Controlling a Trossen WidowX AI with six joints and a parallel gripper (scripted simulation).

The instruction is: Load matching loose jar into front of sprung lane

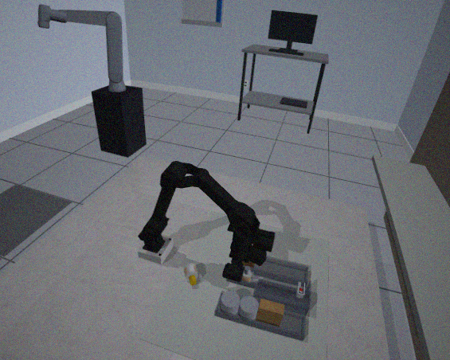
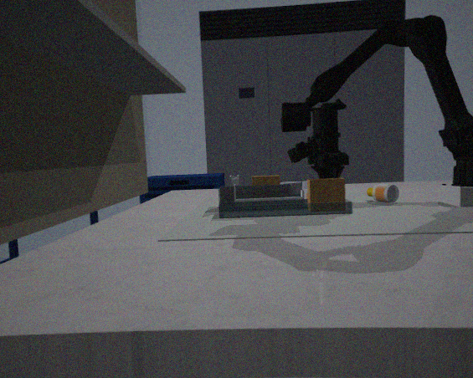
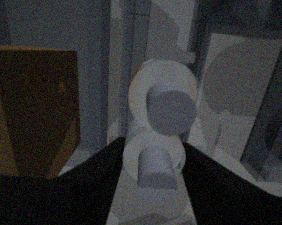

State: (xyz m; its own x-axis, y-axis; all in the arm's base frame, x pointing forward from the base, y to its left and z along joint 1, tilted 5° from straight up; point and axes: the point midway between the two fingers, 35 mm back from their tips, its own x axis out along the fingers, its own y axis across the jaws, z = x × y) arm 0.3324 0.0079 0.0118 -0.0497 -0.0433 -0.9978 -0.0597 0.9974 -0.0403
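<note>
My gripper [image 3: 152, 145] [image 1: 238, 279] is shut on a white jar [image 3: 133, 155] with a grey cap, at the front end of the middle lane of the grey tray [image 1: 264, 327] [image 2: 269, 207]. A second similar jar [image 3: 137, 91] is right behind it in the row; its cap leans toward the held one and it looks somewhat tilted. In the top view a white and orange jar [image 1: 247, 275] shows beside the fingers. Whether the held jar's base is on the lane floor is hidden. The front stop and pusher plate cannot be made out clearly.
An orange block [image 3: 36, 109] [image 2: 326, 191] [image 1: 248, 264] stands left of the jars in the wrist view. Two grey cylinders [image 1: 230, 302] [image 1: 248, 307] and another orange block [image 1: 273, 311] [image 2: 265, 180] fill the near lane. A yellow-capped jar [image 1: 191, 274] [image 2: 386, 193] lies outside the tray.
</note>
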